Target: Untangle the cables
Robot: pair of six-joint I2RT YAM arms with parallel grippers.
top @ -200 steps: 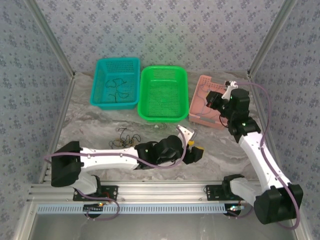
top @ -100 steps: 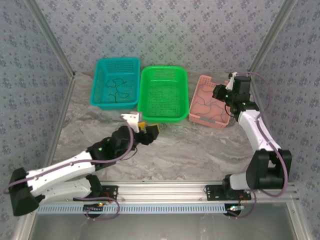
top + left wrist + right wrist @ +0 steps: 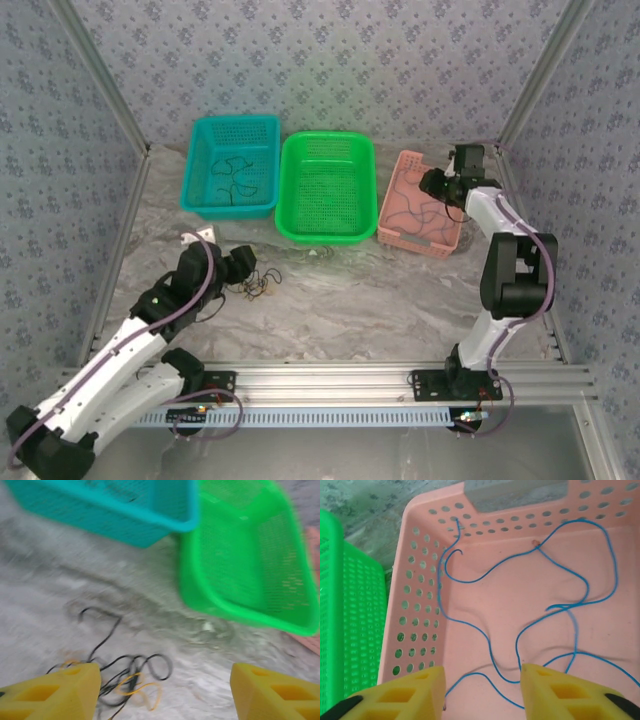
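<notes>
A loose tangle of black and yellow-orange cables (image 3: 258, 287) lies on the marble table left of centre. My left gripper (image 3: 243, 263) hovers just beside it, jaws open. In the left wrist view the tangle (image 3: 125, 675) sits by the left fingertip, and the open left gripper (image 3: 165, 682) holds nothing. My right gripper (image 3: 436, 185) hangs over the pink basket (image 3: 415, 246), also open. Below it, blue cables (image 3: 565, 607) lie loose on the floor of the pink basket (image 3: 415, 580), one strand passing under the gap of the right gripper (image 3: 482, 677).
A teal basket (image 3: 228, 212) at the back left holds a few dark cables (image 3: 232, 180). The green basket (image 3: 322, 238) stands between it and the pink one. Patterned walls close in the back and both sides.
My left arm has swung from the table's middle back to the left, over the tangle. My right gripper has moved further over the pink basket and opened, leaving blue cable on its floor.
</notes>
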